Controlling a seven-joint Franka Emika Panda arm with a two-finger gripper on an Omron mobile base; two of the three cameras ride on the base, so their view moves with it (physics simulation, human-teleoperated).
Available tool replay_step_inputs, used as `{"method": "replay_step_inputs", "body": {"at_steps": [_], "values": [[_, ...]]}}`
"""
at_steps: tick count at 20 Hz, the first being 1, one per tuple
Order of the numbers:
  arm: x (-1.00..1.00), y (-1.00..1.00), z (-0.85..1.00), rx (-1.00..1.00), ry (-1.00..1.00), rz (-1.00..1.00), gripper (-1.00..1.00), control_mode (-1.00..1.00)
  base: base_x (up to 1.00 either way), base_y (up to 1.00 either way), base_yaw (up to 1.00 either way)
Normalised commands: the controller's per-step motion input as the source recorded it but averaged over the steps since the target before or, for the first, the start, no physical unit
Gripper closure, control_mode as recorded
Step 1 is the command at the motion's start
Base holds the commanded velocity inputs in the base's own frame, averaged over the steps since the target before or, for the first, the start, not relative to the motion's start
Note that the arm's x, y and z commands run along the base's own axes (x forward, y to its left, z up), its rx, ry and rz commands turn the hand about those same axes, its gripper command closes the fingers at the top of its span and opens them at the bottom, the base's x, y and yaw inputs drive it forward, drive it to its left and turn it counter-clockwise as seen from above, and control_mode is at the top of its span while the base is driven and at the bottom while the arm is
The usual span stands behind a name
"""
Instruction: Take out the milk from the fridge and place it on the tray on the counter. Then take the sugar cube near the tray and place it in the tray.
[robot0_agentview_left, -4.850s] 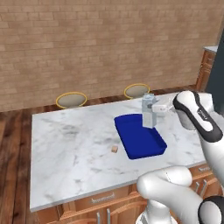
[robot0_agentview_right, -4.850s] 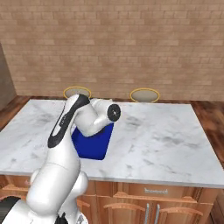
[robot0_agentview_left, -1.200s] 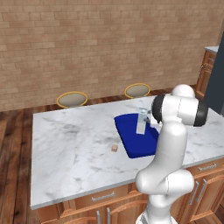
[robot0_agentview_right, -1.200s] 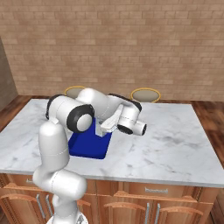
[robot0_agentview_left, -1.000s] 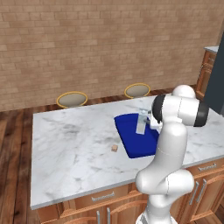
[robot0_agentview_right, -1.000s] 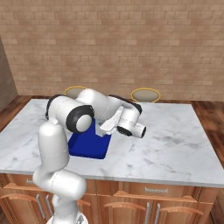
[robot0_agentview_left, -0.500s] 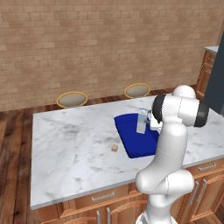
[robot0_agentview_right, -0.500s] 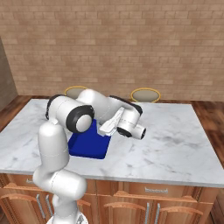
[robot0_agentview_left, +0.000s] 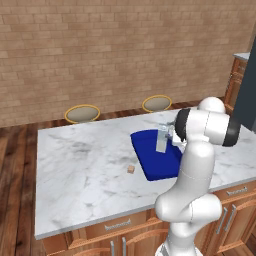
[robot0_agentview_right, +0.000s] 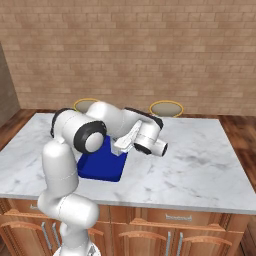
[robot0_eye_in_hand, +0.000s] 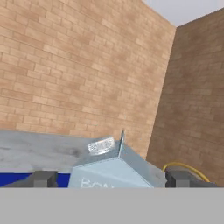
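Observation:
The milk (robot0_agentview_left: 162, 139) is a pale carton that stands upright on the deep-blue tray (robot0_agentview_left: 155, 164) on the marble counter (robot0_agentview_left: 85, 170). My gripper (robot0_agentview_left: 169, 137) reaches it from the right, level with its upper half. In the hand view the milk's peaked top (robot0_eye_in_hand: 114, 171) lies between my two fingertips (robot0_eye_in_hand: 43, 179), and a narrow gap shows on the left side, so the gripper (robot0_eye_in_hand: 111, 179) reads as open. The sugar cube (robot0_agentview_left: 131, 169) lies on the marble just left of the tray. The dark fridge (robot0_agentview_left: 247, 95) edge shows at far right.
Two round yellow-rimmed stools (robot0_agentview_left: 82, 113) (robot0_agentview_left: 156, 104) stand beyond the counter's far edge, in front of a brick wall. My own arm column rises over the tray's near right side (robot0_agentview_right: 100, 165). Broad bare marble lies left of the sugar cube.
Since 4.8 s ago the arm has swung round and brought the milk down from above the tray's far corner onto the tray. Over the last second almost nothing moves.

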Motion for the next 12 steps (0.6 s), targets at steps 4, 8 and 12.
{"method": "replay_step_inputs", "body": {"at_steps": [4,8,12], "values": [[0.00,-0.13,0.44,0.01,0.01,0.00,-1.00,-1.00,0.00,0.00,0.00],[-0.01,-0.01,0.40,0.00,0.00,0.00,-1.00,-1.00,0.00,0.00,0.00],[-0.23,0.00,0.38,0.00,0.00,-0.01,-1.00,-1.00,0.00,0.00,0.00]]}}
